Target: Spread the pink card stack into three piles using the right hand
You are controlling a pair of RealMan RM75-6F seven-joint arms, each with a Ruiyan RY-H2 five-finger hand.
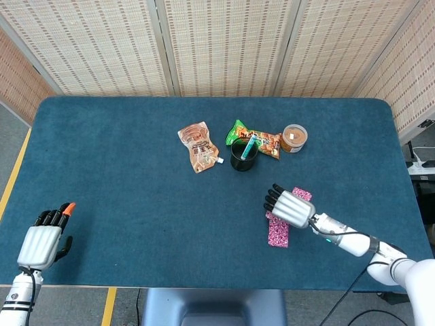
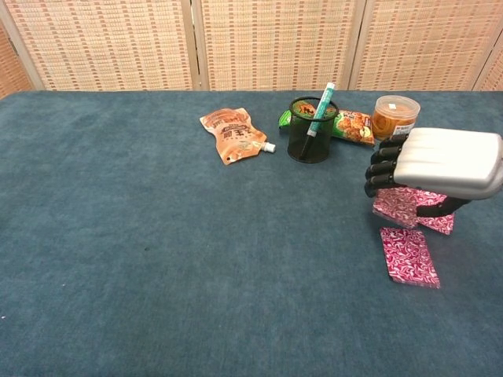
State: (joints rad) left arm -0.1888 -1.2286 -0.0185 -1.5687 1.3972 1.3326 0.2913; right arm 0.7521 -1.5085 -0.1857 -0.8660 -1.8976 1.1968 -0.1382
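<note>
My right hand [image 1: 290,207] [image 2: 440,161] hovers low over the table right of centre, holding a small batch of pink cards [image 2: 395,207] beneath its curled fingers. One pink pile [image 2: 409,257] [image 1: 278,235] lies flat just in front of the hand. A second pink pile [image 2: 438,223] [image 1: 302,194] lies behind and to the right of the hand, partly hidden by the thumb in the chest view. My left hand [image 1: 43,241] rests at the near left table edge, holding nothing.
At the back centre stand a black mesh cup [image 2: 310,131] with a teal pen, an orange pouch [image 2: 233,135], a green snack bag [image 2: 351,125] and an amber jar [image 2: 394,118]. Bare blue felt [image 2: 157,251] stretches to the left.
</note>
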